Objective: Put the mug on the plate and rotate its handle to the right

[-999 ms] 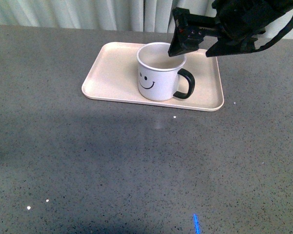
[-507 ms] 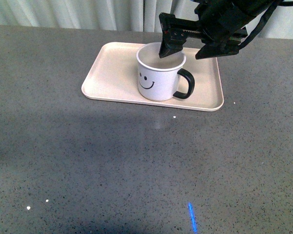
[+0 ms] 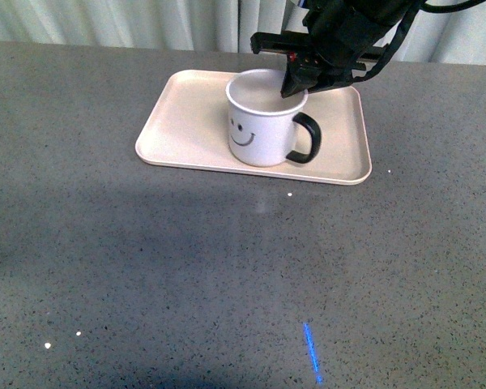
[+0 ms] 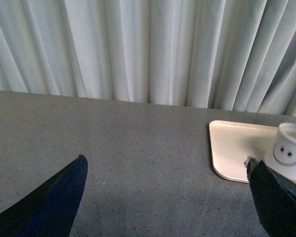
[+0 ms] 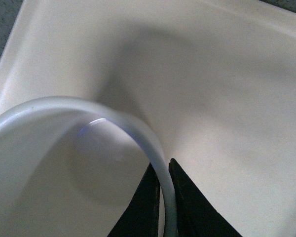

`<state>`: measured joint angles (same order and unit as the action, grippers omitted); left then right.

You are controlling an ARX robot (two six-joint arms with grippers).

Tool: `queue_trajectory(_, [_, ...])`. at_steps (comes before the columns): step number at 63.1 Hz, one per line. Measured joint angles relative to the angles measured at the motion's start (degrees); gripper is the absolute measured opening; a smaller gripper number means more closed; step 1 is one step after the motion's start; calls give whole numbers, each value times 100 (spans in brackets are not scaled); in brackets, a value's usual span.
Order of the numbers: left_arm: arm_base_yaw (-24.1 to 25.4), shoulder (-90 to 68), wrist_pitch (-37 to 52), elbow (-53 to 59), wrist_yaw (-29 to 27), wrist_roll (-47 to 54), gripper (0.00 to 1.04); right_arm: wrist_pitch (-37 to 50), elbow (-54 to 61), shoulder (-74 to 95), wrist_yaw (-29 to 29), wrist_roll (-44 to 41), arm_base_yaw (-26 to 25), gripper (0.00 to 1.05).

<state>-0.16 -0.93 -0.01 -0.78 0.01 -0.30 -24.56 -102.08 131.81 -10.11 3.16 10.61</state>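
The white mug (image 3: 263, 126) with a black smiley face stands upright on the pale beige plate (image 3: 186, 113). Its black handle (image 3: 305, 139) points to the right and a little toward me. My right gripper (image 3: 296, 85) comes down from above and is shut on the mug's far right rim. In the right wrist view the two black fingers (image 5: 187, 207) pinch the thin white rim (image 5: 160, 163), one inside the mug, one outside. My left gripper (image 4: 165, 192) is open and empty above bare table; the mug (image 4: 291, 158) and plate (image 4: 237, 148) show beyond it.
The plate lies at the far middle of a grey speckled table (image 3: 227, 267). White curtains (image 4: 148, 49) hang behind the table. A blue light mark (image 3: 312, 352) lies on the table near the front edge.
My right gripper has swung left over the mug and turned, and its jaws have closed on the far right rim. The mug's handle still points the same way. The blue light mark has drifted left.
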Motion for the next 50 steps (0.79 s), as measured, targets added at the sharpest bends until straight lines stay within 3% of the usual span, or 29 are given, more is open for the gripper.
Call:
queue_trajectory(16, [0,0,0,0,0,0,95,-763,-846,229,81,-1040,-109,2])
queue_trajectory(29, [0,0,0,0,0,0,95,-1519,-1974,645,-732,-2498,-297,2])
queue_trajectory(50, [0,0,0,0,0,0,95,-2800,-3274,1309,-1443,-4535,-341,2])
